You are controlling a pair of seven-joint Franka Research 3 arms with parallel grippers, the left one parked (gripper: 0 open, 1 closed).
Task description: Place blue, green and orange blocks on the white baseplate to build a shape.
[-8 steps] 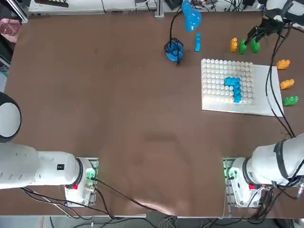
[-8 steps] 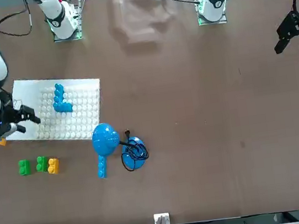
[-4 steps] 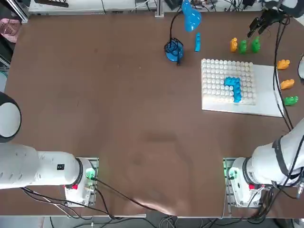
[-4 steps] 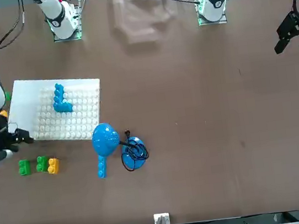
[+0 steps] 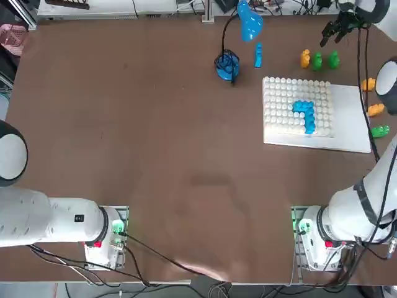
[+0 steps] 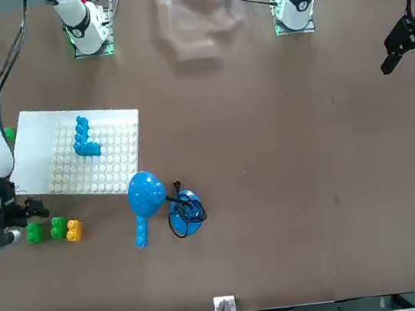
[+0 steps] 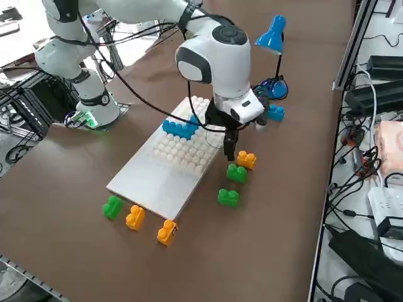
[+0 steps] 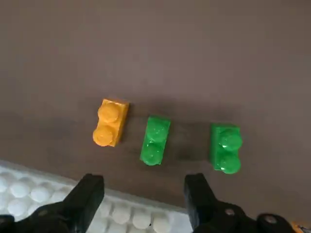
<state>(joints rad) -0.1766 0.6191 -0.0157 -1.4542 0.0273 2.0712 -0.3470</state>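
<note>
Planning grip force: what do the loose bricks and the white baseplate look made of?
Bricks, e.g. the middle green one and the orange one beside it: likely hard moulded plastic, glossy, with bright highlights on their studs. Baseplate: probably plastic too, less shiny, with moulded round studs and a smooth margin. The open end effector hangs above the bricks.

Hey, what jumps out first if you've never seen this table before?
The white baseplate with an L of blue bricks on its studs. Just beyond its far edge, the open right gripper hovers over a row of one orange and two green bricks. A blue lamp stands beside the plate.
</note>
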